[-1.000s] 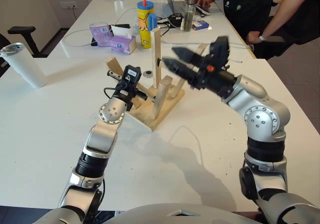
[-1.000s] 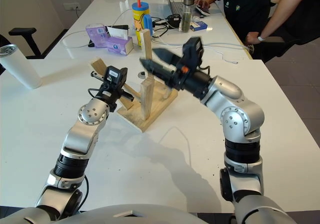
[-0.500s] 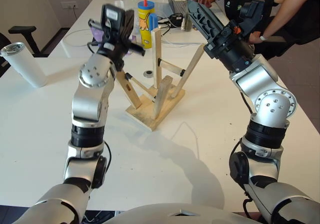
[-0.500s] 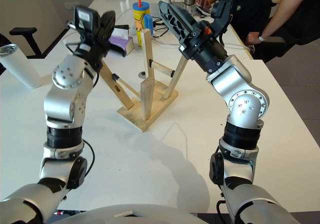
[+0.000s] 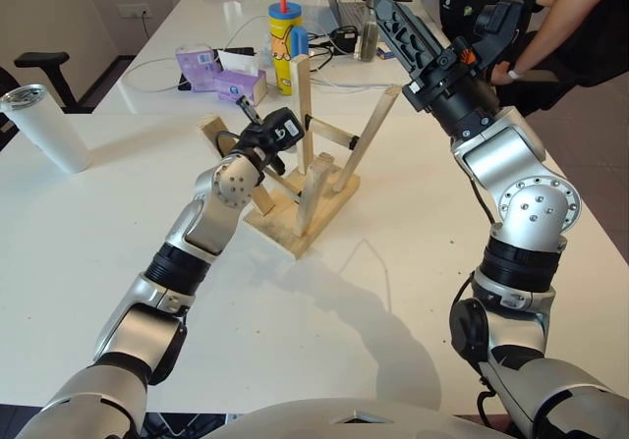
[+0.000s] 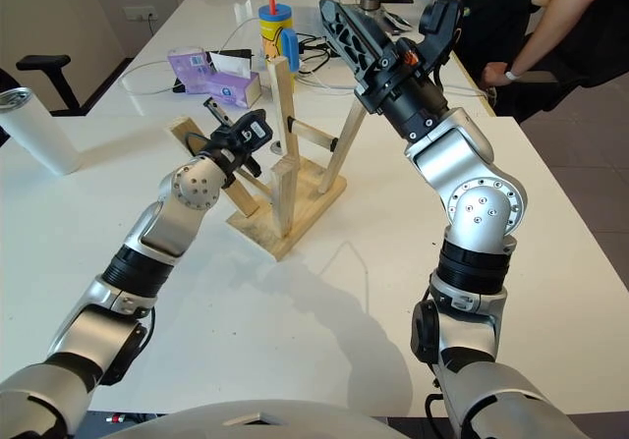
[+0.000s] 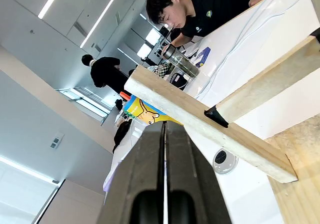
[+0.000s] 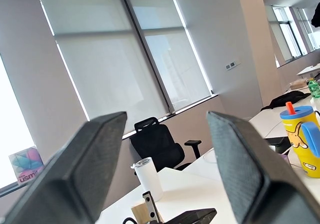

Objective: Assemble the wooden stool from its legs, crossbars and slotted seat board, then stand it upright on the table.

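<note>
Your stool (image 5: 313,198) lies upside down in the middle of the white surface (image 5: 413,292), with the seat board flat and the legs pointing up. Your left jaws are pressed together just beside its far left leg. Your right jaws are spread and raised high, above the stool's far right side, with a yellow cup (image 5: 285,36) standing farther back.
</note>
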You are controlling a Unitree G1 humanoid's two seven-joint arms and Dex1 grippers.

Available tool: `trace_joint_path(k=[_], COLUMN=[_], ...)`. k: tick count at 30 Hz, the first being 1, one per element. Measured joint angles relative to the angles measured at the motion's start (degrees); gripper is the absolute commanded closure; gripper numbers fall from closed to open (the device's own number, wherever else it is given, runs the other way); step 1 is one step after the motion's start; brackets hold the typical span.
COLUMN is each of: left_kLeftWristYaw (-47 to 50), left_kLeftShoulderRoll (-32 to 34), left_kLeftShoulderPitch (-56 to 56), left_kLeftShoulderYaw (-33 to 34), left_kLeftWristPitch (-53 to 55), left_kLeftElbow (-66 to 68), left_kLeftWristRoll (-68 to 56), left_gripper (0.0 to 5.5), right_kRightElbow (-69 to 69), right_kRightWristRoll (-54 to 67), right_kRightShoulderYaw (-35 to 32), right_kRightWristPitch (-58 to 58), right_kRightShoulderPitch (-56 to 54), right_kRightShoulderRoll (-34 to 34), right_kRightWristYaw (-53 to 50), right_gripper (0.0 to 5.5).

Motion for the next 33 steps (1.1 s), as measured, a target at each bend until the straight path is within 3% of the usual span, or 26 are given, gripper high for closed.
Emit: trace_joint_path(k=[8,20,28,33], left_kLeftWristYaw=[0.96,2.92,3.41,2.65], left_kLeftShoulderRoll=[-4.84,-5.55,-5.16,-1.87], left_kLeftShoulderPitch=[4.61,-1.72,-12.79,-28.73], left_kLeftShoulderYaw=[2.73,8.06,10.50,14.27], left_kLeftWristPitch=[-0.09,-5.48,-16.24,-21.51], left_kLeftElbow=[-4.26,5.33,11.84,18.36], left_kLeftWristRoll=[-0.67,-1.56,-2.59,-3.91], left_gripper=[5.50,5.50,5.50,5.50], right_kRightElbow=[0.02,0.01,0.01,0.01], right_kRightWristRoll=[0.00,0.02,0.02,0.02], right_kRightShoulderYaw=[0.08,0.24,0.21,0.21], right_kRightWristPitch=[0.00,0.00,-0.22,-0.32], right_kRightShoulderPitch=[0.31,0.74,0.79,0.82], right_kRightShoulderRoll=[0.00,-0.01,0.23,0.43], right_kRightWristYaw=[-0.29,-0.28,-0.28,-0.33], right_gripper=[2.53,2.53,2.53,2.53])
